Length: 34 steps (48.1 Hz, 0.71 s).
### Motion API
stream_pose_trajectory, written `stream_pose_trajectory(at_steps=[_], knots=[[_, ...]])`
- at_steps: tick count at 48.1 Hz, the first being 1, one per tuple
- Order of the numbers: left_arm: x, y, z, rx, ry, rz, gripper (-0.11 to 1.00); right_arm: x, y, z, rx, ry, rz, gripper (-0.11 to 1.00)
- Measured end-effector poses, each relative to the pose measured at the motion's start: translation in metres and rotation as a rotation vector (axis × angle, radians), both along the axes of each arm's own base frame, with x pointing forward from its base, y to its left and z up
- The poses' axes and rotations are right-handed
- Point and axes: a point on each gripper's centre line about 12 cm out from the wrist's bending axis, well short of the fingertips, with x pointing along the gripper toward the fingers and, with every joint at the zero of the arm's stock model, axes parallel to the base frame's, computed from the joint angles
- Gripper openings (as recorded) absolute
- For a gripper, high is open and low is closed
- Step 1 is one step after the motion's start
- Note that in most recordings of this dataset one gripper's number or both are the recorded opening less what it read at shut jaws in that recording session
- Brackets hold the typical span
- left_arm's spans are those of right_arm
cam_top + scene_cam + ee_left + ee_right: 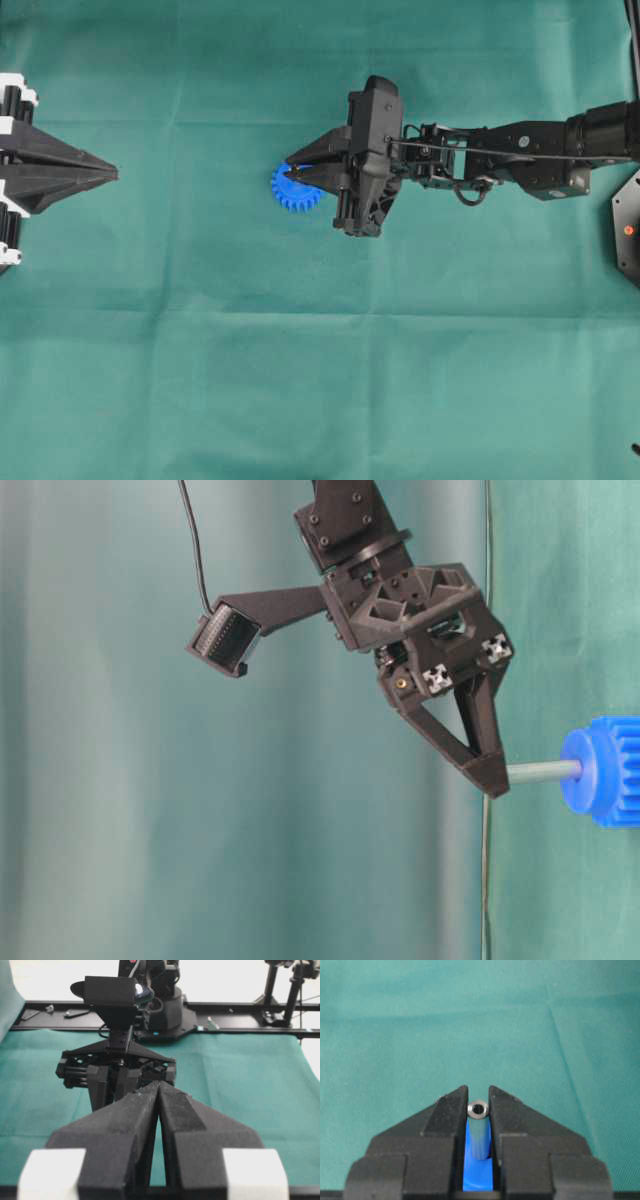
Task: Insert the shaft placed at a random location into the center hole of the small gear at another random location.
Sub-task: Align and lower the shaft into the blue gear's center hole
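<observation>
Right gripper [479,1110]: jaws drawn in tight on the shaft [479,1132], pinching it between the two black fingertips [451,1110]. In the right wrist view the shaft shows as a short silvery tube, its open end level with the fingertips, its body running down between the jaws. Blue plastic of the small gear [478,1172] fills the slot directly beneath it.

Table-level view: the right gripper [488,772] points downward and toward the right of the frame. The shaft [543,771] stands upright, one end at the fingertips, the other end meeting the round hub of the small gear [600,772]. The center hole itself is covered by the shaft and hub; how deep the shaft sits cannot be told.

Overhead view: the right gripper [292,172] reaches leftward from the right side, its tips over the small gear [296,190]. The gear rests on the green cloth [300,380], a little left of the middle, toothed rim showing below and left of the fingers.

Left gripper [112,175]: at the far left edge, well apart from the gear. In the left wrist view its fingers [145,1110] are pressed together at the tips, nothing between them, aimed across the cloth toward the right arm.
</observation>
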Motion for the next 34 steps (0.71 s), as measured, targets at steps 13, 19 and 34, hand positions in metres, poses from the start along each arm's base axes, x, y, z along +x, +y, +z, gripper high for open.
stream_pose_trajectory(at_steps=[13,19,34], knots=[[0.000,0.000,-0.001,0.000,0.002,0.000,0.00,-0.001,0.000,0.016,-0.028,-0.034,0.010,0.12],[0.000,0.000,0.000,0.000,-0.003,0.000,0.00,-0.001,0.000,0.016,-0.031,-0.035,0.011,0.12],[0.000,0.000,-0.001,0.000,0.002,0.000,0.00,0.000,-0.003,0.007,-0.031,-0.019,0.006,0.12]])
